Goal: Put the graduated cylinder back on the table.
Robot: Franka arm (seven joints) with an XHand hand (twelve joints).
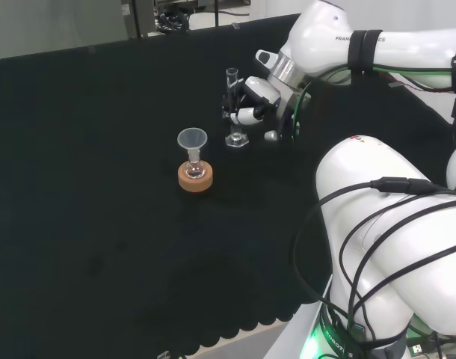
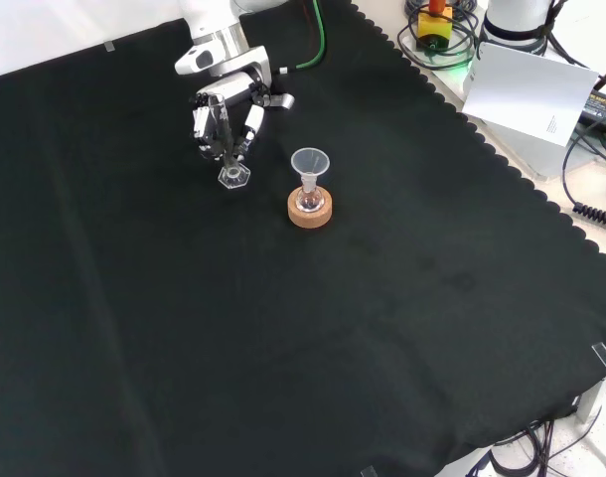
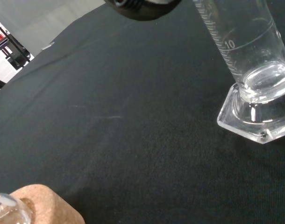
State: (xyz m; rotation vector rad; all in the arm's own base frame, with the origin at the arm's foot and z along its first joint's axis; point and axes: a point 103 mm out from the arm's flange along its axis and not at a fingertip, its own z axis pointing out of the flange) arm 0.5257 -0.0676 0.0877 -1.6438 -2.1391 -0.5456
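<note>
Graduated cylinder (image 1: 233,105) found upright, hexagonal base (image 3: 256,119) seated on the black cloth (image 2: 283,338), tube grasped by the hand (image 1: 250,105) with curled fingers, funnel (image 2: 309,165) in cork-ringed flask (image 2: 309,204) noted just beside the hand.

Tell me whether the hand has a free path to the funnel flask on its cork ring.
Probably yes, once it lets go: the hand is curled round the graduated cylinder, and only bare cloth separates it from the flask.
</note>
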